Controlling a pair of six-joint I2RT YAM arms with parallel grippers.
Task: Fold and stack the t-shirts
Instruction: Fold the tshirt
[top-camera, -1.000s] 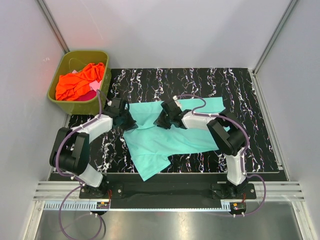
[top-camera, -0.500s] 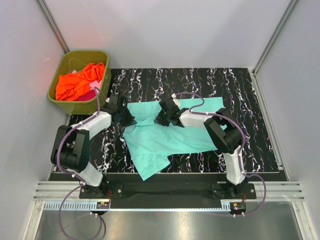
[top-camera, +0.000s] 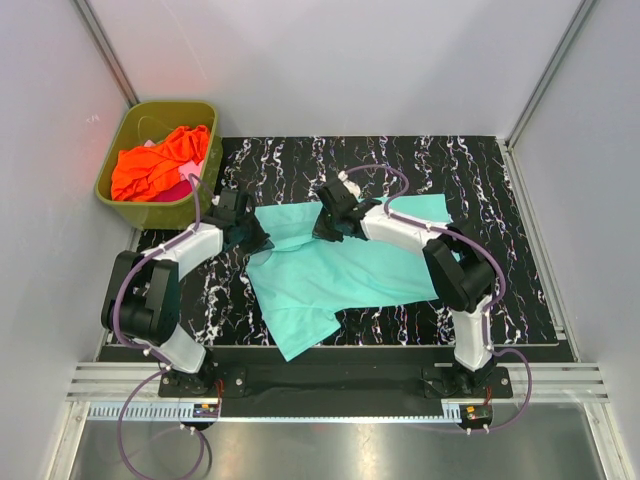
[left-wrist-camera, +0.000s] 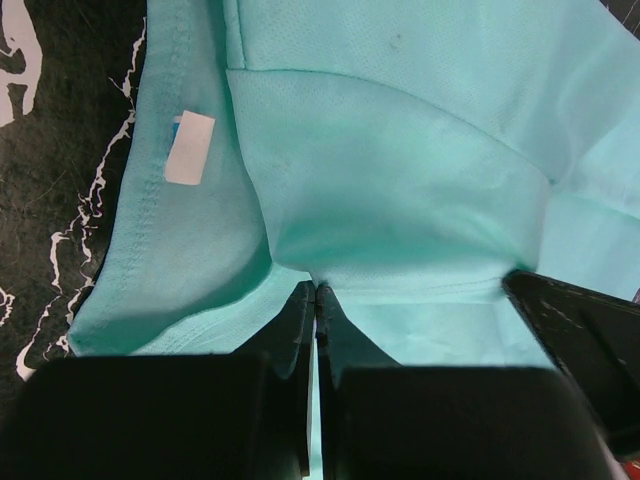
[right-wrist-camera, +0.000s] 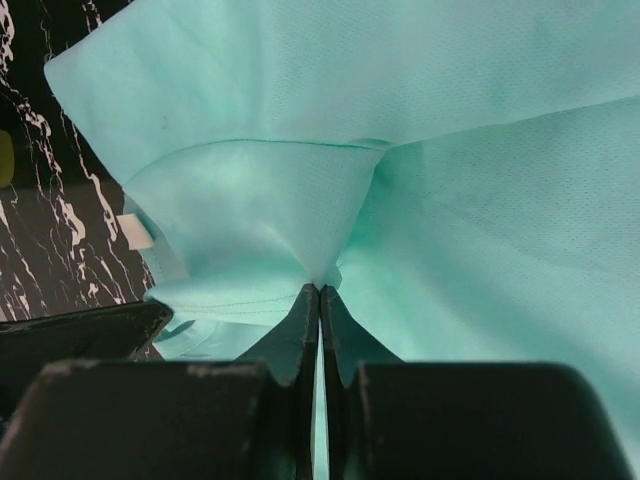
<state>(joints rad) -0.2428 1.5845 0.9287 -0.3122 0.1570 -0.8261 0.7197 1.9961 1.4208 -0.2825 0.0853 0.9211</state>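
Note:
A teal t-shirt (top-camera: 330, 275) lies spread and rumpled on the black marbled mat, a white label (left-wrist-camera: 189, 148) showing inside its collar. My left gripper (top-camera: 252, 236) is shut on the shirt's left shoulder edge (left-wrist-camera: 317, 285). At the upper middle of the shirt my right gripper (top-camera: 330, 225) is shut on a pinch of the teal cloth (right-wrist-camera: 320, 286). An orange t-shirt (top-camera: 160, 160) and a pink one (top-camera: 170, 190) sit crumpled in the olive-green tub (top-camera: 165, 205) at the back left.
The black marbled mat (top-camera: 500, 200) covers the table between white walls. The tub stands off the mat's back left corner, close to my left arm. The metal rail (top-camera: 330, 385) with both arm bases runs along the near edge.
My right gripper has closed on the teal cloth and shifted slightly toward the back. My left gripper stayed shut on the shoulder and moved a little toward the back.

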